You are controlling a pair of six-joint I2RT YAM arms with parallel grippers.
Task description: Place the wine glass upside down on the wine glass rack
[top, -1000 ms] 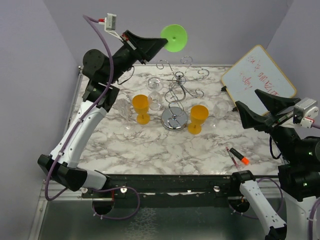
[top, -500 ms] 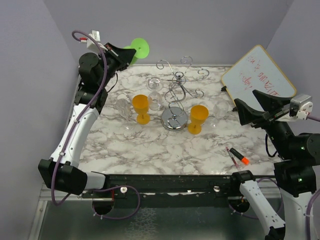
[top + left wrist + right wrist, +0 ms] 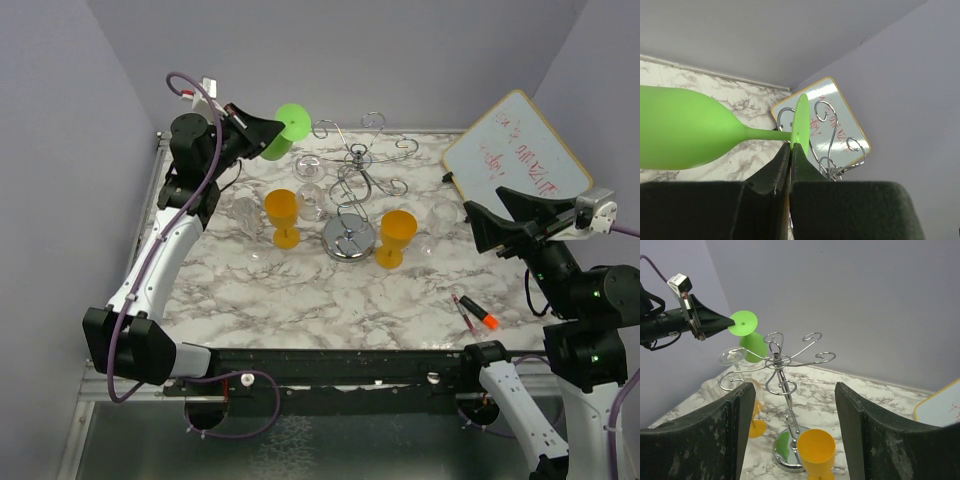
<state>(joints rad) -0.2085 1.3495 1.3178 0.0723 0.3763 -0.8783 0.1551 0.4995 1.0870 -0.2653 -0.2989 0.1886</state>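
The wine glass is bright green plastic (image 3: 289, 126). My left gripper (image 3: 268, 132) is shut on the rim of its round foot and holds it in the air, up and left of the wine glass rack (image 3: 356, 170). In the left wrist view the bowl (image 3: 680, 130) points left, the foot (image 3: 800, 125) sits edge-on between the shut jaws, and the rack's chrome hooks (image 3: 831, 142) lie just beyond. The right wrist view shows the green foot (image 3: 742, 322), the rack's pole (image 3: 787, 400) and its shiny base (image 3: 790, 452). My right gripper (image 3: 478, 225) is open and empty, right of the rack.
Two orange goblets (image 3: 282, 215) (image 3: 397, 236) stand either side of the rack base (image 3: 349, 238). Clear glasses (image 3: 310, 195) (image 3: 243, 212) (image 3: 442, 215) stand around it. A whiteboard (image 3: 515, 150) leans at the back right. A marker (image 3: 478, 315) lies near the front right.
My left gripper carried the green glass from high above the rack away to the left, then lower and slightly back toward the rack. The right arm shifted a little left.
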